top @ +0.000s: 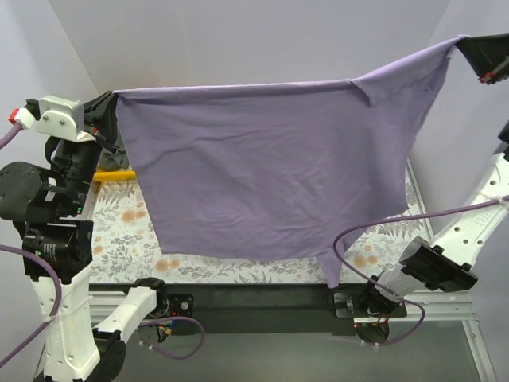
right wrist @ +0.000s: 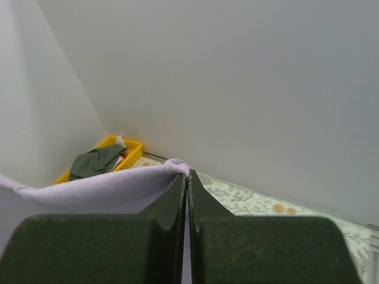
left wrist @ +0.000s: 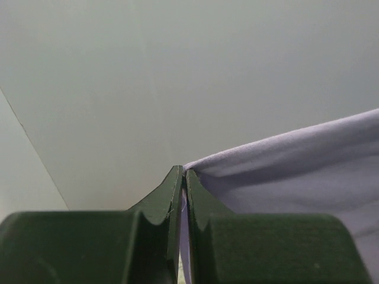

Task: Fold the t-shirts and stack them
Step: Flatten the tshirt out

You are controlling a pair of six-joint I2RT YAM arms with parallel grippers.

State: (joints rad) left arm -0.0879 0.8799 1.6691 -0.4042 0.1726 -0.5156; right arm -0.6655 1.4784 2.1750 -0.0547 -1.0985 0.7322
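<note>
"While both arms hold their wrists up, where is the lilac t-shirt (top: 262, 175)?"

"It hangs spread like a curtain over the flower-patterned table (top: 119, 231). Its lower hem droops toward the near edge and its top edge is stretched from one gripper to the other."

"And the pincers?"

"The left gripper (left wrist: 182, 173) has its jaws pressed together on one top corner of the cloth. The right gripper (right wrist: 188, 176) is clamped the same way on the opposite corner."

"Any containers?"

"One, behind the shirt at the table's far left corner: a yellow tray (right wrist: 134, 154) against the wall. The dark grey-green t-shirt (right wrist: 95, 161) lies crumpled inside it, well apart from both grippers."
</note>
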